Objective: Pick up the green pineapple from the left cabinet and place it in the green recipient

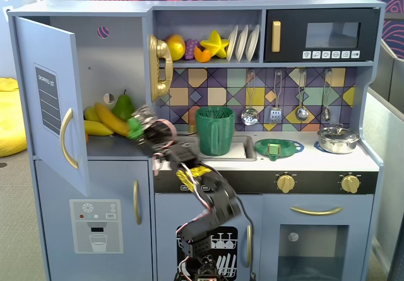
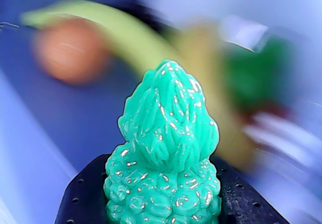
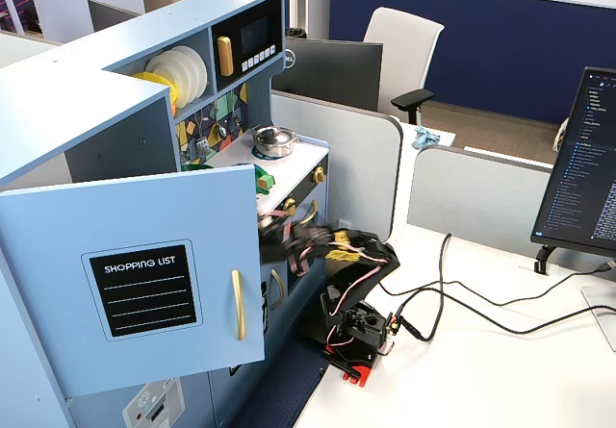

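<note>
Green pineapple point(image 2: 163, 158) fills the centre-bottom of the wrist view, crown up, w/ black tool pads on both sides of its body, so we judge the tool point(image 1: 140, 127) closed on it and holding. In a fixed view the tool sits left of centre, at the open mouth of the left cabinet point(image 1: 95, 91), just beside the bananas point(image 1: 104, 122) and the pear point(image 1: 124, 106); the pineapple shows there only as a small green patch.

Step in hand, as we read it: fruit is grasped and is leaving the cabinet. Next move calls for a swing toward the right of that frame to the green recipient point(image 1: 214, 130), which stands at frame centre by the sink, then lifting above its rim before releasing.

Surface: pale-blue toy kitchen w/ white counter. Room: office, white tabletop point(image 3: 500, 370) w/ cables, monitor at right edge, chair at top.
</note>
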You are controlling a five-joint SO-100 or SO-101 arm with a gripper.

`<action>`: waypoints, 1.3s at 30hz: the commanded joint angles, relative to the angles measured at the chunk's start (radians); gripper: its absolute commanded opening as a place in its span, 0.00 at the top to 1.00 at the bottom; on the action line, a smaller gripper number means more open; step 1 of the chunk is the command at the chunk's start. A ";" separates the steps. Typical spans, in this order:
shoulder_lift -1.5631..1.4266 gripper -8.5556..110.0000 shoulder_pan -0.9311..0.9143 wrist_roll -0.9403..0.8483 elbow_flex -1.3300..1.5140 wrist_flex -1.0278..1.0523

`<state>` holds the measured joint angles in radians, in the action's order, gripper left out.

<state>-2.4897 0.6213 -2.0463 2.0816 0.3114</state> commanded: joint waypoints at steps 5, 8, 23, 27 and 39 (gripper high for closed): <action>-0.256 0.93 -0.272 0.092 -0.112 0.288; -0.229 0.93 -0.402 0.149 -0.144 0.282; 0.422 0.93 -0.647 0.371 -0.419 -0.305; 0.566 0.93 -0.650 0.359 -0.546 -0.368; 0.684 0.67 -0.680 0.453 -0.643 -0.304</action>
<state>-1.7948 -0.0583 -1.6230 1.5202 0.0031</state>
